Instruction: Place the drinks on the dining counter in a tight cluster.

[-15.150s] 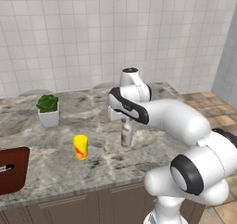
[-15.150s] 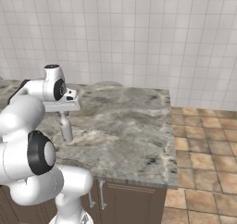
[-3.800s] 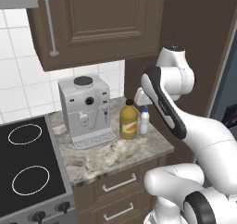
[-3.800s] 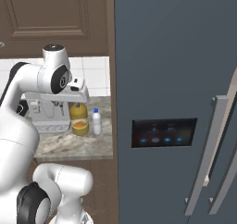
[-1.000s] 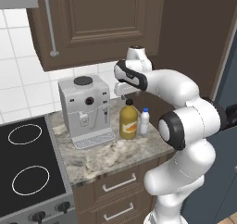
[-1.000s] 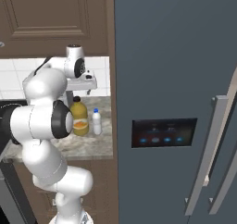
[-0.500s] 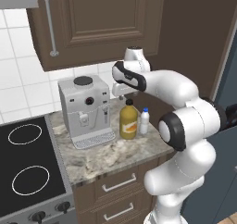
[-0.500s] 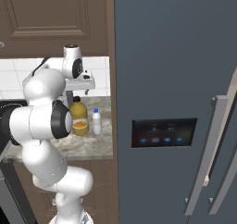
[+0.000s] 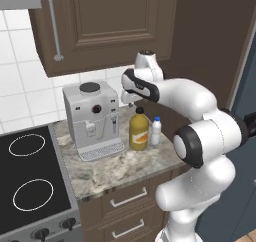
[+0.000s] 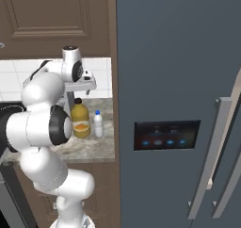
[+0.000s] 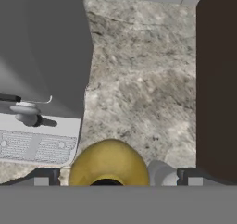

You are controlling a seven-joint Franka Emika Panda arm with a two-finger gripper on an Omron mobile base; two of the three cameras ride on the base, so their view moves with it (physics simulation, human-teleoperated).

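The big orange-yellow jug (image 9: pixel 139 132) with a black cap stands on the small marbled countertop (image 9: pixel 107 168), right of the coffee machine. The small white bottle with a blue cap (image 9: pixel 156 131) stands close on the jug's right. Both drinks also appear in the right base view, the jug (image 10: pixel 81 121) and the small bottle (image 10: pixel 98 125). My gripper (image 9: pixel 133 101) hovers just above the jug's cap, pointing down, open and holding nothing. Seen from the hand, the jug's top (image 11: pixel 109 164) sits between the wide-spread fingertips (image 11: pixel 44 177), with the small bottle (image 11: pixel 160 172) beside it. The dining counter is out of view.
A silver coffee machine (image 9: pixel 92 117) stands close left of the jug. Brown wall cabinets (image 9: pixel 110 26) hang overhead and a dark tall panel (image 11: pixel 216 79) bounds the counter on the right. A black stove (image 9: pixel 27 181) lies to the left, and the grey fridge (image 10: pixel 179 104) to the right.
The hand has edged slightly sideways above the jug and stays open. Both bottles stand where they were.
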